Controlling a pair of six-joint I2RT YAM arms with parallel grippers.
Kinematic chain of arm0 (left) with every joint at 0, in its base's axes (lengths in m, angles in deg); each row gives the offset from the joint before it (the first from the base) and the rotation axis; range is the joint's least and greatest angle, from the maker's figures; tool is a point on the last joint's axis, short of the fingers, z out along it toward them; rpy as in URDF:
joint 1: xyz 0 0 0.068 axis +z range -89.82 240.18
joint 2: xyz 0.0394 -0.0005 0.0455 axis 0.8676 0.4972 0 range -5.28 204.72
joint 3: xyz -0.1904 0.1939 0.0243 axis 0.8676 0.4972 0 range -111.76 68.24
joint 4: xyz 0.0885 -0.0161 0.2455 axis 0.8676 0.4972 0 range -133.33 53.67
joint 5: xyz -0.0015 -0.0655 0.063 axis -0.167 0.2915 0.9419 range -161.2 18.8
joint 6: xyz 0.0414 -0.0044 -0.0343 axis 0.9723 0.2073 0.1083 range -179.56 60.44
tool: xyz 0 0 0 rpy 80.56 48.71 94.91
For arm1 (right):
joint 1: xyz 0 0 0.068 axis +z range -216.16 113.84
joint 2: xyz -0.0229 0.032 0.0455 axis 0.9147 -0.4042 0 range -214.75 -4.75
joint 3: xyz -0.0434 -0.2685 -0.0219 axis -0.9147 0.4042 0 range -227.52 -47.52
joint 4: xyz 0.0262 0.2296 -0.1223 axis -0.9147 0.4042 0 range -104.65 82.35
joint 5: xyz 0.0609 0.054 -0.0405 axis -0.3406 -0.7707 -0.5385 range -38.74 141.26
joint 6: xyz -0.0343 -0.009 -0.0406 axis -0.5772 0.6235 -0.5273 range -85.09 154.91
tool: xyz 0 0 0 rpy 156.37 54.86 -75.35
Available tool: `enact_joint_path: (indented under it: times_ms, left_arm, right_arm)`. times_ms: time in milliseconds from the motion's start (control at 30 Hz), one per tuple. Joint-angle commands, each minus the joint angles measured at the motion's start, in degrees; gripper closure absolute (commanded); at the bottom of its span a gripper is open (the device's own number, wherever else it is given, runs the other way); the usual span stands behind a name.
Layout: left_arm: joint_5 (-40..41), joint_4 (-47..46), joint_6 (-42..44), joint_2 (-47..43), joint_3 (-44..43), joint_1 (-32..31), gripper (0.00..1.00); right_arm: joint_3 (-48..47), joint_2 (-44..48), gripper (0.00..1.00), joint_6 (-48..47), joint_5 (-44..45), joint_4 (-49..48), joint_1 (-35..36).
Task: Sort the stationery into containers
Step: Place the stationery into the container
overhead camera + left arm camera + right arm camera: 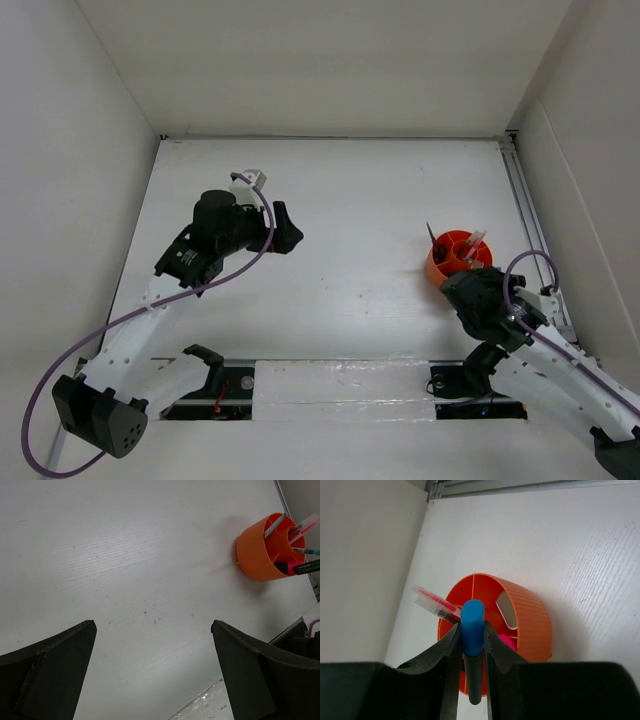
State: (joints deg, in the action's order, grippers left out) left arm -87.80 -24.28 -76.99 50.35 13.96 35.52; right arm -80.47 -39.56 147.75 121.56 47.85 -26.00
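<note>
Left arm [215, 235]: jaws stood wide open, empty, over the bench [125, 555], well apart from the orange cup [260, 555]. Right arm [490, 305], nearer: jaws gripped the blue-capped marker [472, 617], long axis running out between them, cap over the cup's compartments.

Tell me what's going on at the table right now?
The right gripper is shut on a blue-capped dark marker and holds it at the round orange plastic cup, which stands near the right edge of the white table. The marker has not been released yet. Several pens stand in the cup's divided sections. The left gripper is open and holds nothing, over bare tabletop on the left side.
</note>
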Motion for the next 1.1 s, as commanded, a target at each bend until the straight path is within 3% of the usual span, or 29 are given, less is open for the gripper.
enact_joint_path:
  times_ms: [0,633,733,1067]
  left_arm:
    - [-1.24,-1.73,0.47,-1.67,0.32,-0.03,0.00]
    - [-2.30,-2.26,0.47,-2.20,0.32,-0.03,0.00]
    - [-2.30,-2.26,0.47,-2.20,0.32,-0.03,0.00]
    - [-2.82,-2.26,0.47,-2.20,0.32,-0.03,0.00]
  right_arm:
    - [-1.50,-1.57,1.00,25.67,2.56,2.18,-0.26]
    - [-1.50,-9.84,0.99,32.89,0.98,3.68,-0.26]
    - [-0.98,-9.84,0.95,33.41,0.45,3.68,-0.26]
    - [-0.98,-9.84,0.63,33.41,0.45,3.68,-0.26]
